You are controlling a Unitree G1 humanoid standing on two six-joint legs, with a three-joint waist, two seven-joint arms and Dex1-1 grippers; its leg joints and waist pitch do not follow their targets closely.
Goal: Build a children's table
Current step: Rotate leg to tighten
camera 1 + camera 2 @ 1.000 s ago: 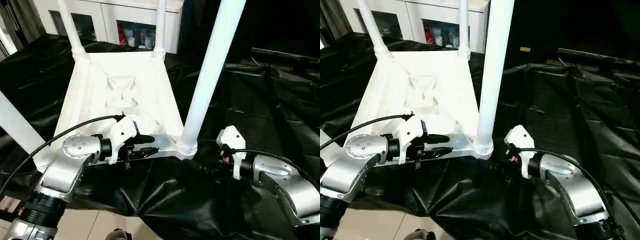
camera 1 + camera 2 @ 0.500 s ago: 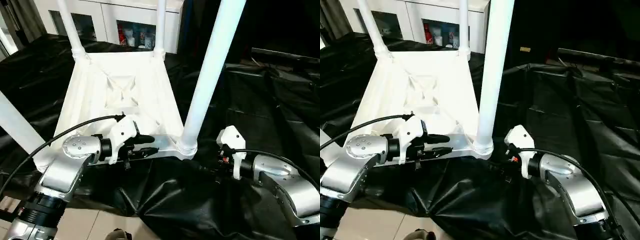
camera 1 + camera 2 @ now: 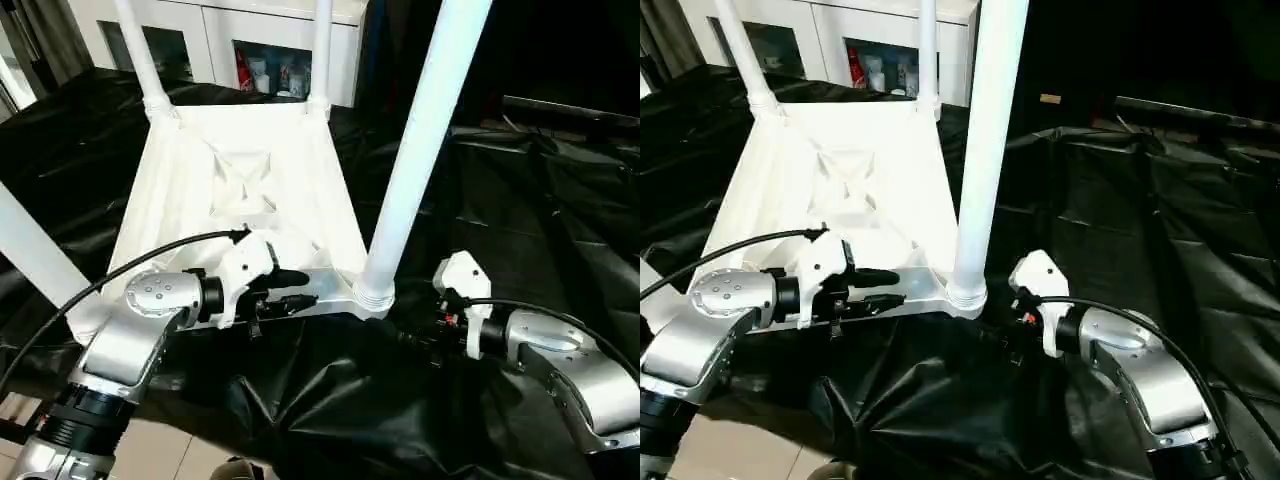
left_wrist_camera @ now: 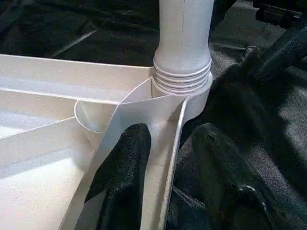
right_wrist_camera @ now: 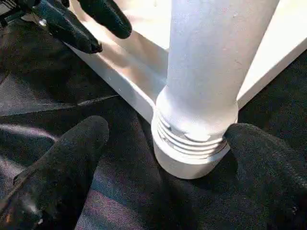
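Neither arm shifts since the earlier frame: our left tool [image 3: 288,290] stays open astride the upturned children's table [image 3: 240,190] rim, not gripping it. Our right tool [image 5: 163,158] gapes around the near leg [image 3: 420,150], holding nothing.

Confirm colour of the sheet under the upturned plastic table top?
Black, glossy and wrinkled sheet under the white ribbed table top; clearest in the right eye view.

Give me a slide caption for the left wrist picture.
Left claw straddling the rim of the upturned white plastic tabletop, beside a white tube leg seated in its corner socket.
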